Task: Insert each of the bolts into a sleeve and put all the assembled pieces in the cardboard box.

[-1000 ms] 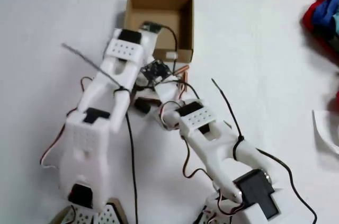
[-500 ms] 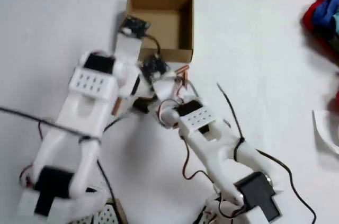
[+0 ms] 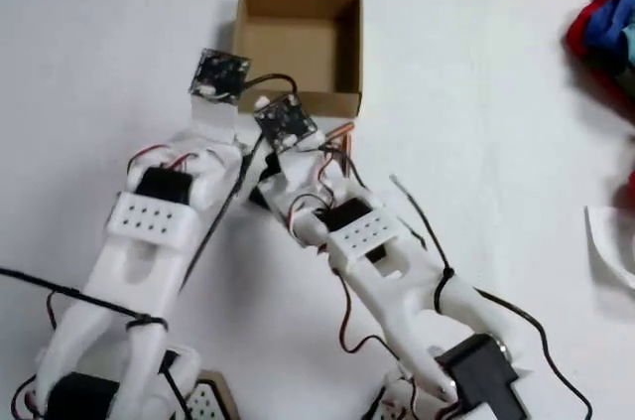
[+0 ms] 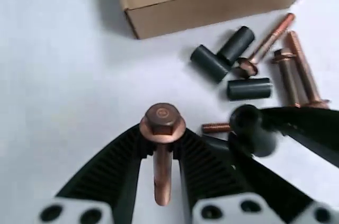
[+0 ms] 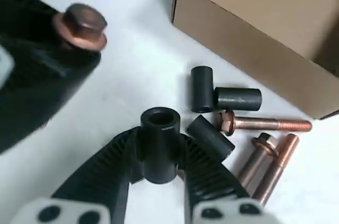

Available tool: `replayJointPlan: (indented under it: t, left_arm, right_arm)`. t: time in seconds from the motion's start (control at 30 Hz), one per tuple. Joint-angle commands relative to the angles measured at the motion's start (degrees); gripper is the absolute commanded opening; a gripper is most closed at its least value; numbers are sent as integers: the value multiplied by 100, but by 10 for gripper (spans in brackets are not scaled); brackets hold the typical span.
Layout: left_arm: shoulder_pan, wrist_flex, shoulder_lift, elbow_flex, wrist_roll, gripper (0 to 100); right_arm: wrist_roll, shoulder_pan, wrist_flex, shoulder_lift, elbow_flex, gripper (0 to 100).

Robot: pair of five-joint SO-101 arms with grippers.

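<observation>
My left gripper [image 4: 162, 135] is shut on a copper bolt [image 4: 162, 121], held above the white table with its head up. Close beside it, my right gripper [image 5: 159, 152] is shut on a black sleeve [image 5: 159, 142] with its bore facing up. The bolt [image 5: 82, 24] and the sleeve [image 4: 249, 124] are a short gap apart. On the table lie four loose sleeves [image 5: 202, 89] [image 5: 237, 98] [image 5: 211, 135] and several loose bolts [image 5: 265, 124] [image 5: 275, 168] [image 3: 342, 132]. The cardboard box [image 3: 298, 100] stands just behind them, and its visible floor is bare.
Both arms [image 3: 149, 231] [image 3: 382, 246] meet in front of the box, with loose cables trailing from them. A pile of coloured cloth [image 3: 605, 23] and a white object [image 3: 607, 246] sit at the table's right edge.
The left arm has swung leftward and back toward the near edge. The right arm has shifted slightly toward it.
</observation>
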Motion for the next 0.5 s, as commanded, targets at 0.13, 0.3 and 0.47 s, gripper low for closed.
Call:
replayJointPlan:
  t: [0.13, 0.3, 0.47]
  left_arm:
    - [-765, -1046, -545, 409, 246, 25]
    - [-809, -1081, -536, 347, 536, 25]
    - [-932, -1653, -536, 330, 1169, 25]
  right_arm:
    - [-378, 796, 453, -673, -9, 20]
    - [-316, 593, 752, -1886, -9, 20]
    - [-246, 620, 629, -2484, 18, 20]
